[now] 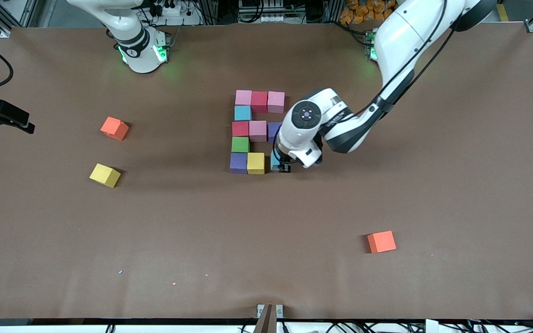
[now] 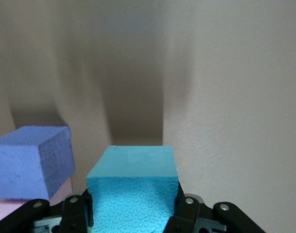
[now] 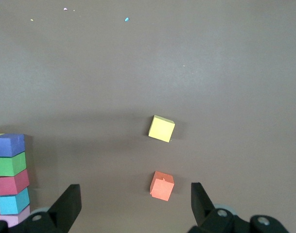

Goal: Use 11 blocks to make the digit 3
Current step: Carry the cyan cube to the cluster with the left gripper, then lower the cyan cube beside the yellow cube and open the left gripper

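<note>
The tabletop (image 1: 433, 185) is filling the front view. At its centre the digit 3 (image 1: 252, 138) is sitting, nearly whole. The left hand (image 1: 285, 167) is clamping a sky-blue block (image 2: 133, 194) at the digit's bottom row, beside the yellow block (image 1: 256, 163). The right hand (image 3: 135, 206) is waiting, fingers apart, over loose cubes (image 3: 162, 128).
</note>
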`<state>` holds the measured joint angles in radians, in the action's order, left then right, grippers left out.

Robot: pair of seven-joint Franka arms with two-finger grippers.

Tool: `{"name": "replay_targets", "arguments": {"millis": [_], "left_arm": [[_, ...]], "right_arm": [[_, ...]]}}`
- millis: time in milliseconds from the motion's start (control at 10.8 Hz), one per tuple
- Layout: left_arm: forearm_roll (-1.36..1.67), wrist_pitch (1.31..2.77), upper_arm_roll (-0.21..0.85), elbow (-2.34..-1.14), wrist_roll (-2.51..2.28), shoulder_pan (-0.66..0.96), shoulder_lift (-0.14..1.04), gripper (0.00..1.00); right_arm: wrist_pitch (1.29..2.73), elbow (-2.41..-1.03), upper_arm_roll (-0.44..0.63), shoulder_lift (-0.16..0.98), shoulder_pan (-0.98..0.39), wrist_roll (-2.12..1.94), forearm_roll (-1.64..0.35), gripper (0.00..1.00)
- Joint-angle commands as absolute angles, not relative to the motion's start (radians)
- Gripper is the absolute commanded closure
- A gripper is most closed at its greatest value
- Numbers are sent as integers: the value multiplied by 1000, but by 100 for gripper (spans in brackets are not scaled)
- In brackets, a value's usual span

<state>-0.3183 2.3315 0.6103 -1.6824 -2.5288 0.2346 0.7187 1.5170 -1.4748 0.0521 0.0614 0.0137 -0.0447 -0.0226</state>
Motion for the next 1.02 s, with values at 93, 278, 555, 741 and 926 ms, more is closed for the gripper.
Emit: {"name": "replay_targets", "arguments": {"millis": [93, 278, 555, 741, 926], "left_arm": [[-311, 2326, 551, -1606, -2576, 302, 778, 85], [-307, 2326, 485, -1600, -2576, 372, 782, 85], [-313, 2326, 469, -1588, -2573, 388, 795, 82], [-318, 2326, 469, -1583, -2560, 397, 804, 77], [-318, 2327, 468, -1583, -2560, 397, 807, 74]], "right_arm": [[1516, -1465, 55, 66, 6, -38, -18, 0], [1516, -1465, 55, 66, 6, -38, -18, 0], [1516, -1465, 55, 66, 6, -38, -18, 0], [1516, -1465, 55, 66, 6, -38, -18, 0], [1516, -1465, 55, 66, 6, -38, -18, 0]]}}
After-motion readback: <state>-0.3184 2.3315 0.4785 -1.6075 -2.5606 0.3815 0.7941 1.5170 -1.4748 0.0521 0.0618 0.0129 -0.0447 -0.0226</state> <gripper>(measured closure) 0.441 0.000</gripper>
